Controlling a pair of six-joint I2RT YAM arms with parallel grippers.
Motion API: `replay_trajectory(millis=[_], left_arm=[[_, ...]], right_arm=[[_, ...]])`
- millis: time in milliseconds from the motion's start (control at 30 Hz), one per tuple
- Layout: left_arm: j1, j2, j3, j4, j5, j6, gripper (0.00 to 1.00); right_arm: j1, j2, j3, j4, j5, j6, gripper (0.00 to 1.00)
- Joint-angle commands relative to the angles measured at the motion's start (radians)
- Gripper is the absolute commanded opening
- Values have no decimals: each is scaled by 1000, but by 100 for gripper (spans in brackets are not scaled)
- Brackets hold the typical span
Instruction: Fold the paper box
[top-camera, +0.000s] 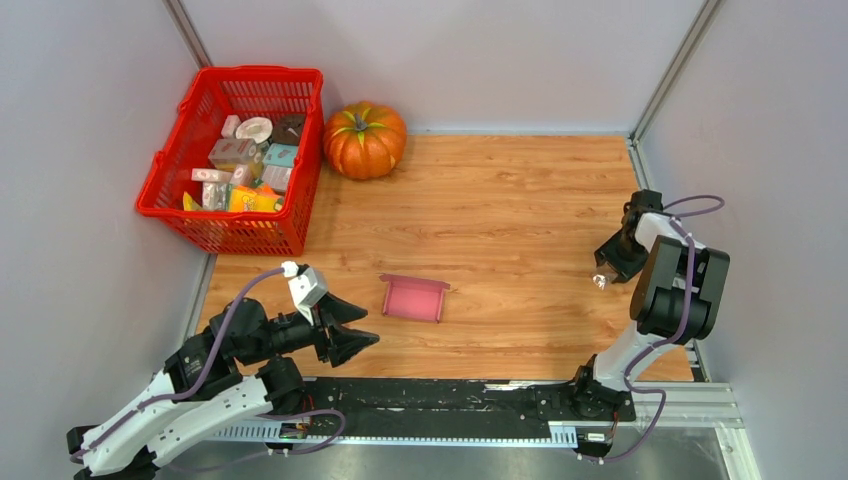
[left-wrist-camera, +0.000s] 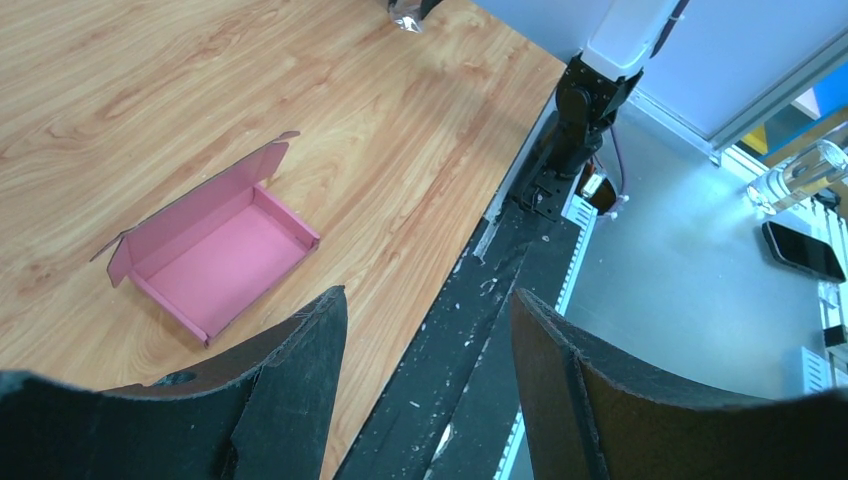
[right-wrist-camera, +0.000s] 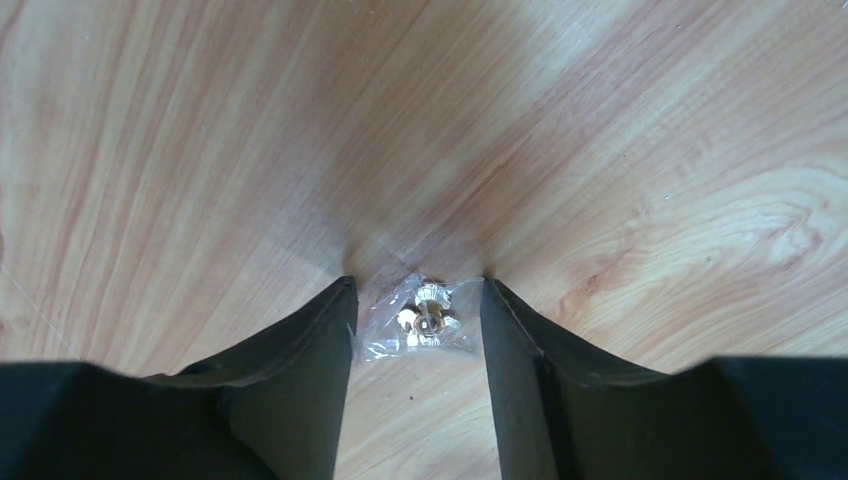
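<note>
From above, the paper box (top-camera: 413, 298) lies on the table (top-camera: 520, 200) between my 2 arms. It is nearer the left one, just ahead of my left pincer (top-camera: 366, 327), whose jaws are spread wide with nothing in them. That pincer's own camera shows what the top view flattens. The box is a pink tray with low walls standing and a long flap leaning outward on its far side. My left fingertips (left-wrist-camera: 325, 310) frame the table's near edge and the black rail (left-wrist-camera: 470, 330), not the box, which sits apart to their left.

My right pincer (top-camera: 603, 279) is well apart from the box, near the table's right edge. From above only a glint shows at its tip. The right wrist camera shows a small clear bag (right-wrist-camera: 418, 322) of pale, golden bits, pinched between the 2 fingers, with the jaws closed to the bag's width. Only the top view has the red basket (top-camera: 240, 236) of packages and the pumpkin (top-camera: 365, 140), both far left.
</note>
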Motion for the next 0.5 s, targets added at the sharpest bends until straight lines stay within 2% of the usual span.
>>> replay_trajectory(millis=[0,233,400,467], left_arm=[[2,20,0,32,18,21,69],[2,62,25,15,-47,21,68],[2,112,55,-16,-157,-17,68],[2,125,62,-45,-283,-45,67]], right_arm=[[36,41,-22,-37,-56,4,49],[125,-141,-54,-46,-71,4,45],[289,-241,-67,-56,-97,1,45],[381,-304,-90,-49,-97,13,44]])
